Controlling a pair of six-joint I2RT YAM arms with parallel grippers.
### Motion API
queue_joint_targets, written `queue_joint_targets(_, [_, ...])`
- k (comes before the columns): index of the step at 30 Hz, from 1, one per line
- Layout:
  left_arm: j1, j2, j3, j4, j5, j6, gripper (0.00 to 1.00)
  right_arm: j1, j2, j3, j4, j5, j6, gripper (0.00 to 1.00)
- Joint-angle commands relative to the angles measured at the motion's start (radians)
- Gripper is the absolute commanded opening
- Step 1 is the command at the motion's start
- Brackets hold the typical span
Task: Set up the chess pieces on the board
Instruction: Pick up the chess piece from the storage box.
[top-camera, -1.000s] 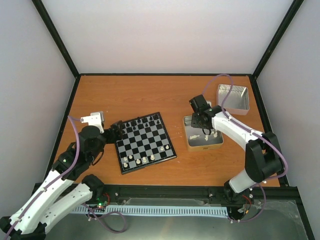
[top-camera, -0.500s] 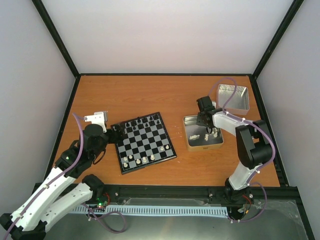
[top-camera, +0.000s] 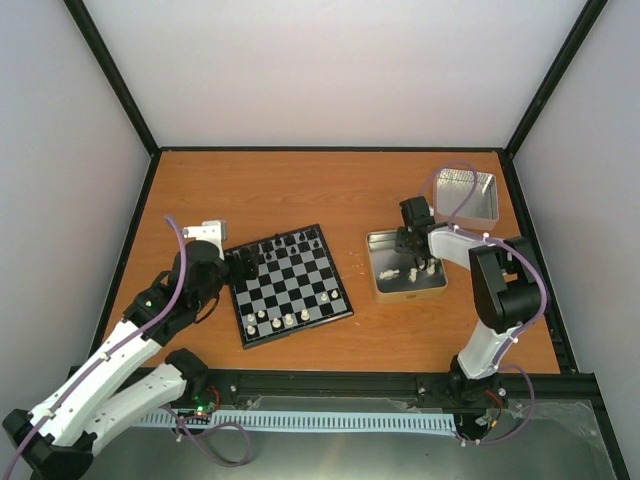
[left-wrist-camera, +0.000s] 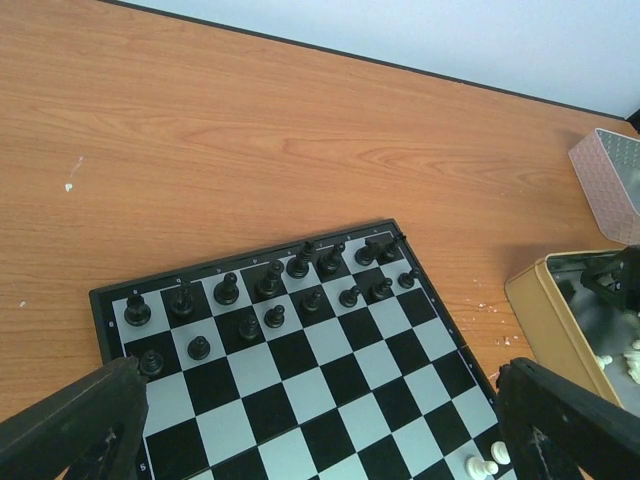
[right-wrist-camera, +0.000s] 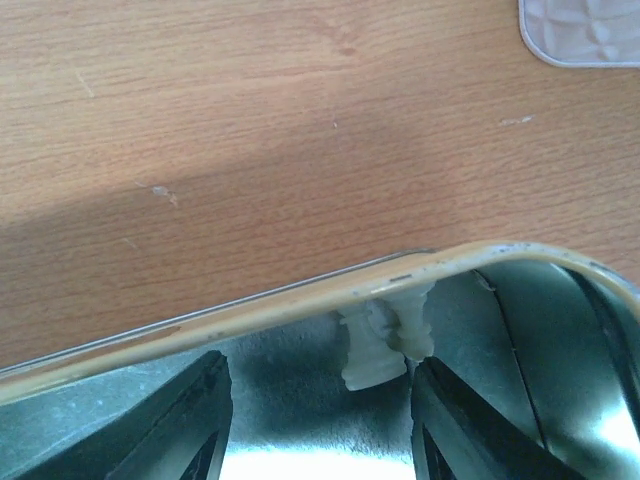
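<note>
Over the last second the right gripper (top-camera: 413, 243) has moved a little to the right along the open tin's far wall, its forearm folding in closer, and its jaws have spread on the way. In the wrist view they now stand apart on either side of two cream-white chessmen (right-wrist-camera: 385, 345) that lean together against the inside of the rim. There is clear space on one side and a finger (right-wrist-camera: 455, 425) just beside them on the other, so nothing is clamped. This looks like lining up a fresh pick. With the two pieces touching and hard against the wall, taking one alone will need care. A few more white pieces lie loose further in the tin, which sits on the right half of the tabletop (top-camera: 300, 190), well apart from the chessboard (top-camera: 300, 272). A second tin (top-camera: 466, 194) rests near the far right corner. The left gripper (top-camera: 243, 264) has edged in from beyond the board's left rim to its far left corner. It hovers there with its jaws wide apart and empty. The black chessmen (left-wrist-camera: 270, 290) fill the board's far ranks, somewhat unevenly. Only about seven white pieces stand along its near edge, so I judge the white side roughly half set.
</note>
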Motion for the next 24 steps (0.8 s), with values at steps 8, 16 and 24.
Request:
queue_joint_targets(8, [0.005,-0.017,0.032,0.024,0.011,0.017,0.97,-0.069,0.035,-0.034,0.055,-0.037,0.033,0.38])
queue_joint_targets(16, [0.005,-0.007,0.032,0.029,0.018,0.012,0.97,-0.068,0.017,-0.038,0.051,-0.043,0.012,0.21])
queue_joint_targets(24, [0.005,0.004,0.029,0.041,0.028,0.009,0.97,-0.068,-0.001,-0.043,0.001,-0.042,0.033,0.27])
